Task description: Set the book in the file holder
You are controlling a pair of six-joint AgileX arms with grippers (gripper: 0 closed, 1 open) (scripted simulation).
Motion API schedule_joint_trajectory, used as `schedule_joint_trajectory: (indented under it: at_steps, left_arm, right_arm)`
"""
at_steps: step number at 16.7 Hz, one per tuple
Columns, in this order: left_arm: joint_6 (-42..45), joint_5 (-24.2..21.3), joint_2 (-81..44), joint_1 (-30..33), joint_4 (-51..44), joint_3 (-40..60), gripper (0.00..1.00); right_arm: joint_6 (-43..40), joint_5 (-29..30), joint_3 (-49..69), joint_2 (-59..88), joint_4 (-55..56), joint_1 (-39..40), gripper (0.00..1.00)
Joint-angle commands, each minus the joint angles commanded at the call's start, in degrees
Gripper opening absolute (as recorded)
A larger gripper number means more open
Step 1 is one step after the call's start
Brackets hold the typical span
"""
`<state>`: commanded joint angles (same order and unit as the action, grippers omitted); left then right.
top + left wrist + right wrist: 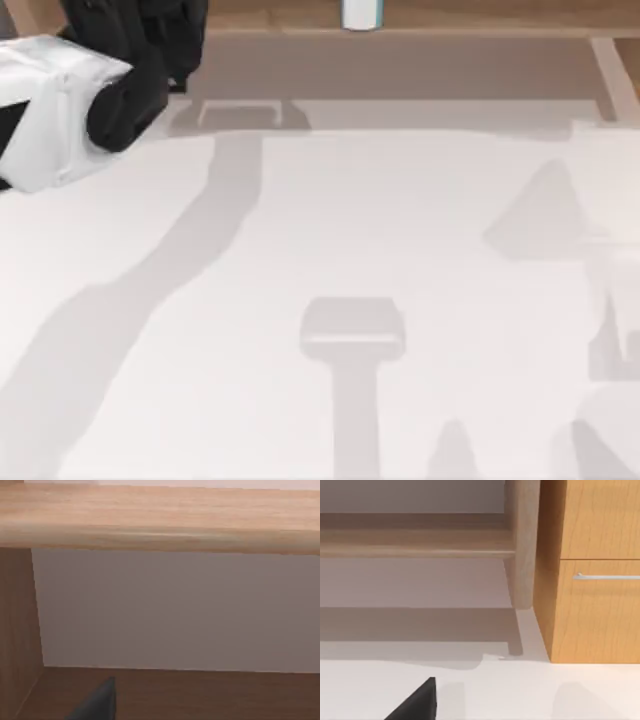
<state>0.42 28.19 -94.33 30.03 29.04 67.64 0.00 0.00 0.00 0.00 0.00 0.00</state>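
The book [362, 12] shows as a small white sliver with pale blue edges at the far middle edge of the top view, against a wooden board [480, 14]. The file holder is out of view. My left arm [110, 80], black and white, reaches toward the far left corner, well to the left of the book. A dark part of my left gripper [97, 704] pokes into the left wrist view before a wooden board [160, 517], a wooden side wall [17, 630] and a grey back. A dark part of my right gripper [417, 702] hangs over the white table [520, 690].
In the right wrist view a wooden cabinet [600, 610] with a metal drawer handle [607, 576] stands beside a long wooden shelf board [415, 542] and its pale support [522, 555]. The white table [320, 240] spreads wide, crossed by arm shadows.
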Motion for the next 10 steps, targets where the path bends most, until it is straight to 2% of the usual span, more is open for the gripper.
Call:
schedule_joint_trajectory:
  at_steps: [5, 10]
  left_arm:
    - [0.17, 6.69, -24.23, 7.14, 6.96, 16.12, 1.0]
    - [0.27, 9.68, -34.4, 10.32, 10.08, 23.34, 1.0]
  right_arm:
    - [0.0, 0.0, 0.0, 0.0, 0.0, 0.0, 1.0]
    - [0.0, 0.0, 0.0, 0.0, 0.0, 0.0, 1.0]
